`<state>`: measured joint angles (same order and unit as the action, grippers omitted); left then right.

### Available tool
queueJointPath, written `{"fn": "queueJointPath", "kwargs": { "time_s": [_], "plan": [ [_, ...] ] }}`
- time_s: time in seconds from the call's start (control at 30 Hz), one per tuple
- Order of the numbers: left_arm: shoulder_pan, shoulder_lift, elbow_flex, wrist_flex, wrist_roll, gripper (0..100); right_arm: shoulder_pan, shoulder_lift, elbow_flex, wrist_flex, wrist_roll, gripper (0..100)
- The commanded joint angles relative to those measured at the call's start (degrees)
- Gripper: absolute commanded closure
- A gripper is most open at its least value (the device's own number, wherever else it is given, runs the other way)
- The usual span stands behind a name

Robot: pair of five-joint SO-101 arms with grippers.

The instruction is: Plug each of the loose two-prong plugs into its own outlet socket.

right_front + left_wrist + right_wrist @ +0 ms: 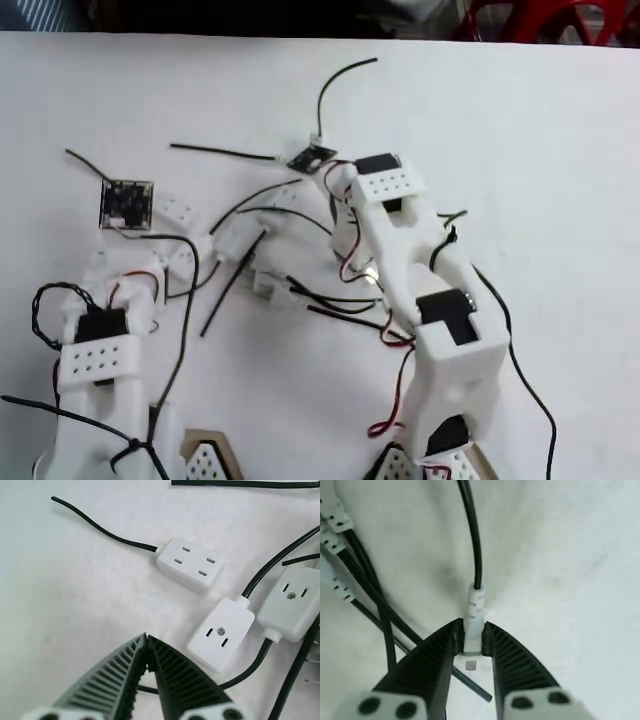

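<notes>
Saw right gripper (472, 627) clamped on the light plug (474, 605) by its hard body, not the floppy cord (472, 535); left gripper (146, 639) closed, empty.

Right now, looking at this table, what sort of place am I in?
Probably a robotics lab or hobby workbench: a plain white table with two white plastic robot arms trailing loose black wires, and white outlet sockets on short black cords laid out as practice pieces.
</notes>
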<state>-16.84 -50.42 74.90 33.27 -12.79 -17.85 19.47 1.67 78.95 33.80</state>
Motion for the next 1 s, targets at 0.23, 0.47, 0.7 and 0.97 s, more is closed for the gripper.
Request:
{"fn": "queueJointPath", "kwargs": {
  "time_s": [0.23,0.47,0.7,0.97],
  "plan": [
    [-0.2,-1.1,-0.7,-1.2,-0.3,98,-3.9,-27.5,-2.4,10.2,-9.1,98.1],
    [-0.2,-1.1,-0.7,-1.2,-0.3,98,-9.8,-41.2,4.8,8.5,-17.6,98.1],
    [-0.2,-1.1,-0.7,-1.2,-0.3,98,-14.6,-54.1,20.5,-6.5,-26.4,98.1],
    [4.6,-1.5,-1.3,-1.7,-0.3,98,-17.7,-66.7,42.9,-30.5,-33.6,98.1]
  ]
}}
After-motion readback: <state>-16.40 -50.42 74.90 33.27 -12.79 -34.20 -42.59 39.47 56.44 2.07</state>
